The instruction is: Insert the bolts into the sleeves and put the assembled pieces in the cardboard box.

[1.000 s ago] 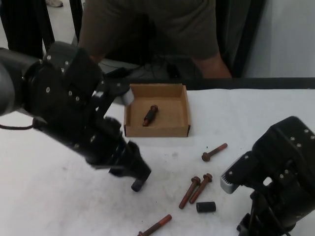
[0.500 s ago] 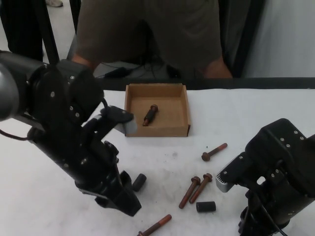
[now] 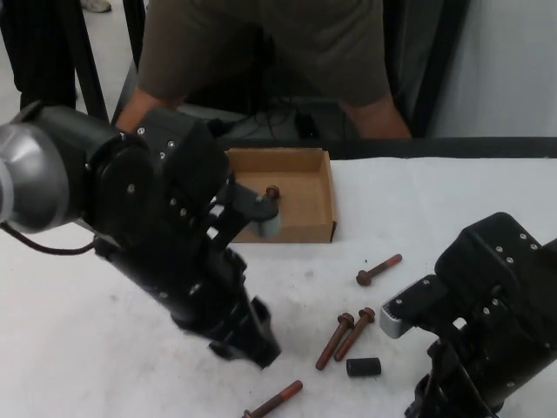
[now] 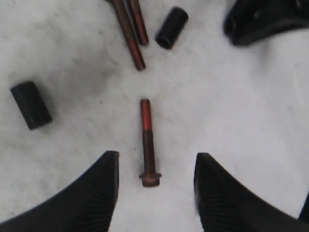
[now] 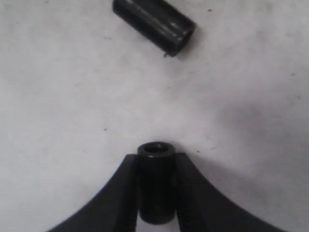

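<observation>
White counter, dim room behind.
The pale, faintly smudged counter (image 3: 452,200) ends at a black rail (image 3: 470,146) along its far edge; beyond stand dark upright posts (image 3: 431,61), a white wall panel (image 3: 513,61) and light floor (image 3: 109,43).

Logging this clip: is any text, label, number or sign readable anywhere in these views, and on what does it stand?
None can be read.
The cardboard box has plain walls.
The bolt lying on the bench and the sleeve held in the right tool carry no markings.
An arm's black housing shows screw heads but no legible print.
</observation>
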Tool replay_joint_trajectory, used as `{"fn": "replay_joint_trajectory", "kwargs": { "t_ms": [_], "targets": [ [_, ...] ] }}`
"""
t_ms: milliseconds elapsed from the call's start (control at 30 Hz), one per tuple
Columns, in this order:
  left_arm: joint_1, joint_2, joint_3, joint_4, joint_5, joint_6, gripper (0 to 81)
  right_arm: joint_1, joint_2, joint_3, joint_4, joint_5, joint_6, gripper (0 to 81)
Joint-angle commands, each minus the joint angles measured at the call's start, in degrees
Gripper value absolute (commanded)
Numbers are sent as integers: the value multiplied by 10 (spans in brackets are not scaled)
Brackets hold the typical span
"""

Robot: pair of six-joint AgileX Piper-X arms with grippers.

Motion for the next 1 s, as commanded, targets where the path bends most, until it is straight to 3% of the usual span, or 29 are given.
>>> {"fn": "replay_joint_trajectory", "kwargs": {
  "t_ms": [0, 367, 567, 967],
  "targets": [
    [-4, -7, 0, -48, 2, -40, 459, 5, -35, 31, -2, -52, 10, 2],
    [-8, 79, -61, -42, 27, -46, 459, 5, -226, 100, -34, -84, 79, 2],
    [-31, 139, -118, -34, 34, -65, 459, 6, -330, 106, -34, -111, 111, 2],
    [-55, 261, -222, 9, 18, -85, 435, 5, -433, 107, 14, -141, 150, 2]
  ]
}}
